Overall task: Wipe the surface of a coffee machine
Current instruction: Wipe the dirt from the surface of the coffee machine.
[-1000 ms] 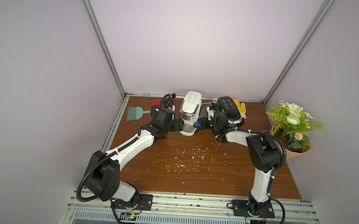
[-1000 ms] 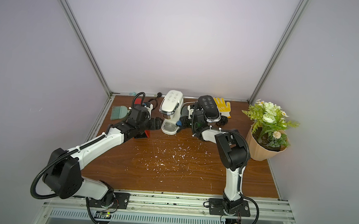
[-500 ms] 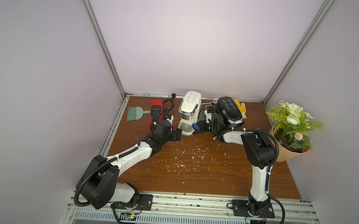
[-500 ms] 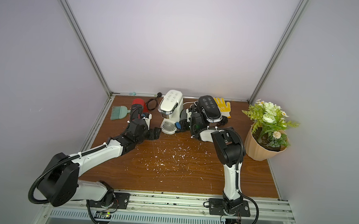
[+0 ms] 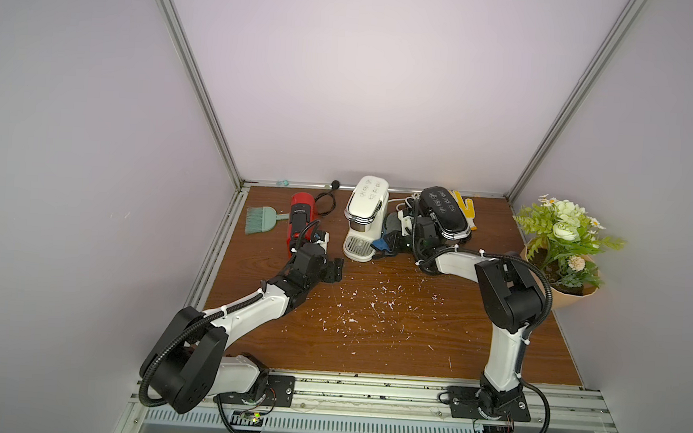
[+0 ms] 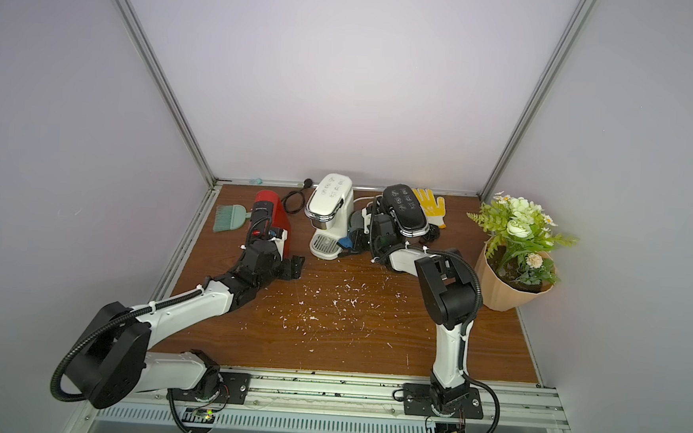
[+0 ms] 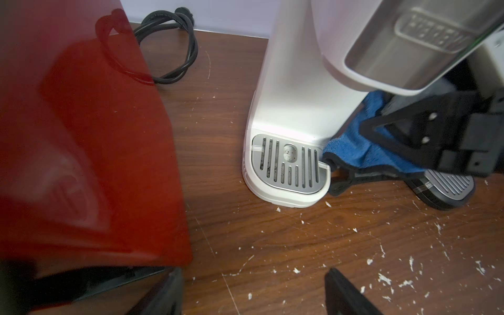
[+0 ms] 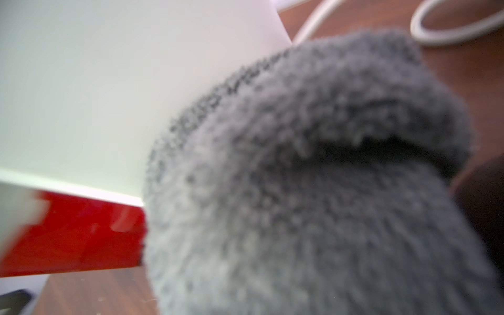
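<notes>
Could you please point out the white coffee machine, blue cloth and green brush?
White plastic coffee machine (image 5: pixel 370 191), in a top view, button panel.
Blue fluffy cloth (image 7: pixel 351 147), left wrist view, middle.
Green plastic brush (image 5: pixel 256 222), in a top view, bristles.

The white coffee machine (image 5: pixel 363 214) stands upright, far centre, drip tray toward me. My blue-grey cloth (image 5: pixel 383 243) bunches against its lower right side.

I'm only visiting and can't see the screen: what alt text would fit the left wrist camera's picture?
A white coffee machine stands on a crumb-strewn wooden table while the right gripper holds a blue cloth against its lower side. A red coffee machine fills the near foreground, blurred, with a black cable coiled beyond it.
</notes>
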`<action>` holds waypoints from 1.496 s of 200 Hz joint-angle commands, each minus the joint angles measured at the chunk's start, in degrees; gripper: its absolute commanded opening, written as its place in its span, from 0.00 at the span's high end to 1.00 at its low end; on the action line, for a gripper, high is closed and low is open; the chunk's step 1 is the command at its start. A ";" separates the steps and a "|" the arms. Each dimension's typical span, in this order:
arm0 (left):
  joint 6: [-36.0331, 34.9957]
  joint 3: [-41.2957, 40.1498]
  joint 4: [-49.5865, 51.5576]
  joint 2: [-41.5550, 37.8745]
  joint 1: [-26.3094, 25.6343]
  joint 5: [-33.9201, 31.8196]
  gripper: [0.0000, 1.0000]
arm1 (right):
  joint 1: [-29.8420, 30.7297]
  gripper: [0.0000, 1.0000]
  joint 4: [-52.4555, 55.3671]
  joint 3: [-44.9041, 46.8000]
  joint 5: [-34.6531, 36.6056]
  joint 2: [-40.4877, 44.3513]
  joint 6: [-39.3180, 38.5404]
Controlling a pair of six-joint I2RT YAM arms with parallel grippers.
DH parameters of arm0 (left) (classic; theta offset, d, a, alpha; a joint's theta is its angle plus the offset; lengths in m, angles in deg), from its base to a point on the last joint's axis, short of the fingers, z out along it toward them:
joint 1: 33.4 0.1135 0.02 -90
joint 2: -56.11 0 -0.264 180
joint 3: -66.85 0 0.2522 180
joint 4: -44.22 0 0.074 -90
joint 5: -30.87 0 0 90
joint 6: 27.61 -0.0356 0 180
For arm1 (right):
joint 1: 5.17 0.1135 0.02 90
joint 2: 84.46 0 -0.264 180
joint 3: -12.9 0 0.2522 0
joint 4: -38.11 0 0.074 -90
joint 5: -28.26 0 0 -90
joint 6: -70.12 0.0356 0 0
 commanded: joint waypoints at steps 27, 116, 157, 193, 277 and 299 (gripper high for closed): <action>-0.74 0.36 -1.96 0.65 0.65 0.26 0.18 | 0.86 0.88 -0.46 -9.00 0.12 7.27 1.65; -1.69 1.20 -1.63 2.20 -2.40 -0.97 0.19 | 0.42 0.87 3.31 -16.57 1.52 9.04 0.40; -1.59 0.86 -1.85 2.04 -2.69 -1.09 0.19 | -0.69 0.87 3.64 -19.80 1.33 7.97 1.61; -1.95 0.62 -1.90 1.45 -2.94 -1.06 0.19 | -1.77 0.88 3.42 -22.16 3.29 4.17 3.02; -2.30 0.06 -2.25 0.60 -2.96 -1.27 0.19 | -3.45 0.88 0.12 -22.28 -3.56 -3.44 6.72; -2.22 -0.10 -2.66 0.97 -3.04 -1.40 0.19 | -3.30 0.87 -1.19 -19.48 -4.61 -2.93 6.21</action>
